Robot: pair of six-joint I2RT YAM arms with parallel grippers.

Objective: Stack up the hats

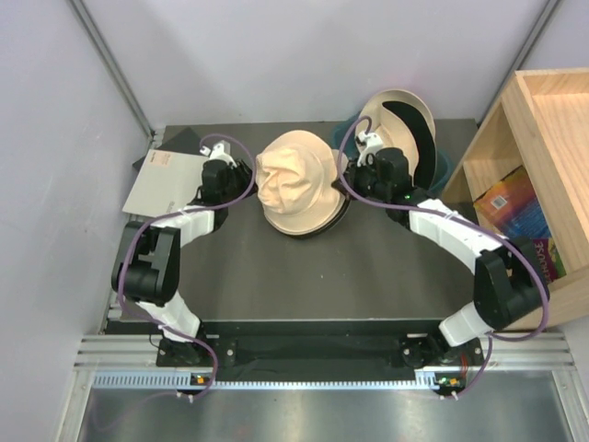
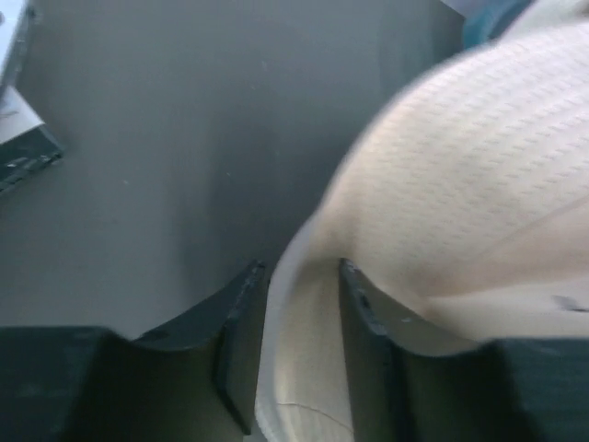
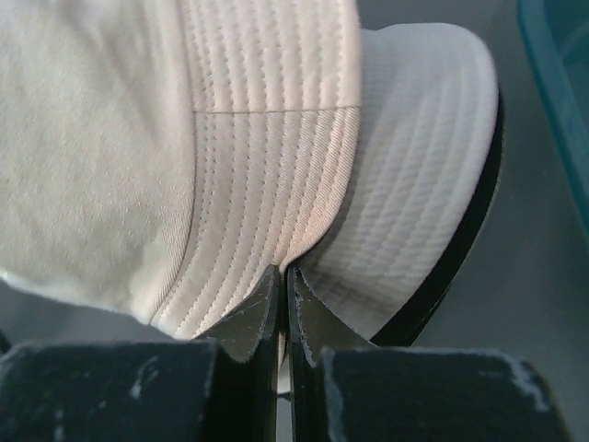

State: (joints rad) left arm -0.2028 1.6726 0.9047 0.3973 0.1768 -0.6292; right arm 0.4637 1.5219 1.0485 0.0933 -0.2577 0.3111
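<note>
Cream hats (image 1: 296, 184), two stacked, one apart

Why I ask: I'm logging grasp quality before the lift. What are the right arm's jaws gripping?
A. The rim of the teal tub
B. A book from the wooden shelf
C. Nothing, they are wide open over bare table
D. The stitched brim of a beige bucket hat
D: in the right wrist view the right gripper has its jaws closed together on the stitched brim of the beige bucket hat, pinching the fabric between them.
</note>
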